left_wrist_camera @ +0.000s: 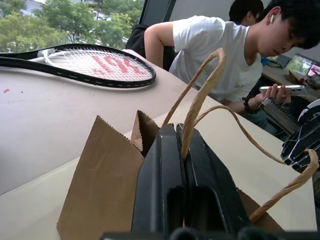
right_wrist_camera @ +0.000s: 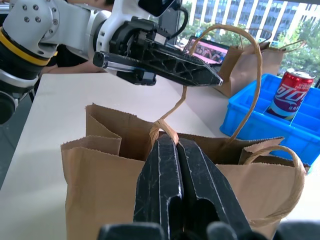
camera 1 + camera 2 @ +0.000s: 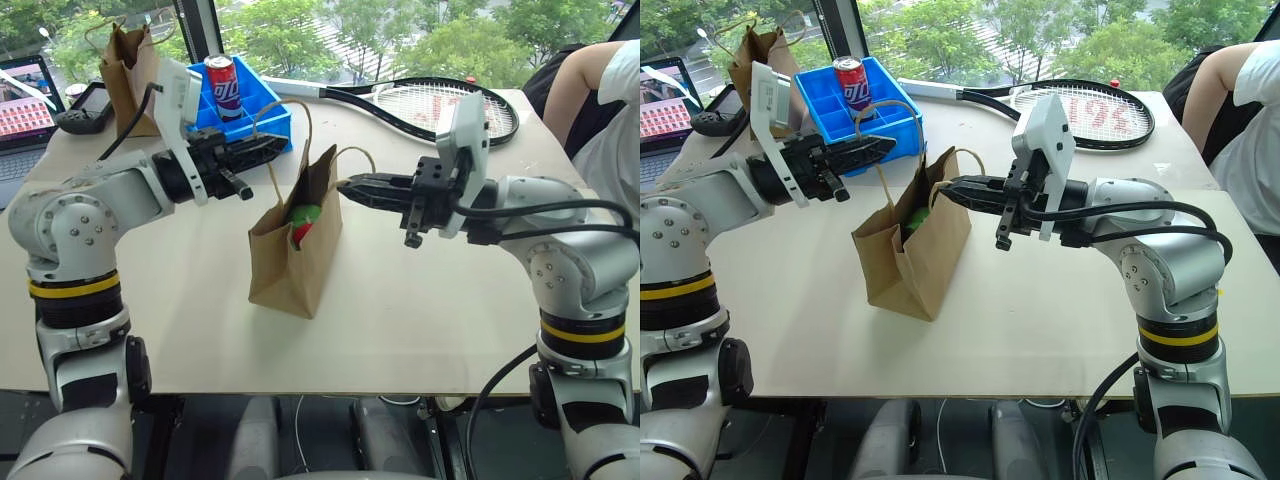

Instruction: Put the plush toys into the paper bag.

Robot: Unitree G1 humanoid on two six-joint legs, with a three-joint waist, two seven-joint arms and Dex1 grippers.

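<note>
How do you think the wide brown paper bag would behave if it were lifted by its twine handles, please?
The wide brown kraft paper bag probably lifts easily: thin paper, with a green plush toy and something red inside. Its thin tan twine handles look floppy, so it may swing or tilt. The creased walls suggest it would crumple or tip if pushed.

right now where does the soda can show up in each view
Left eye view: the red soda can stands in the blue tray, upper left, behind the left gripper.
Right eye view: same can, upper left in the tray.
Left wrist view: not in it.
Right wrist view: can at the right edge, in the tray beyond the paper bag.
Shared landmark: the paper bag, standing mid-table.
</note>
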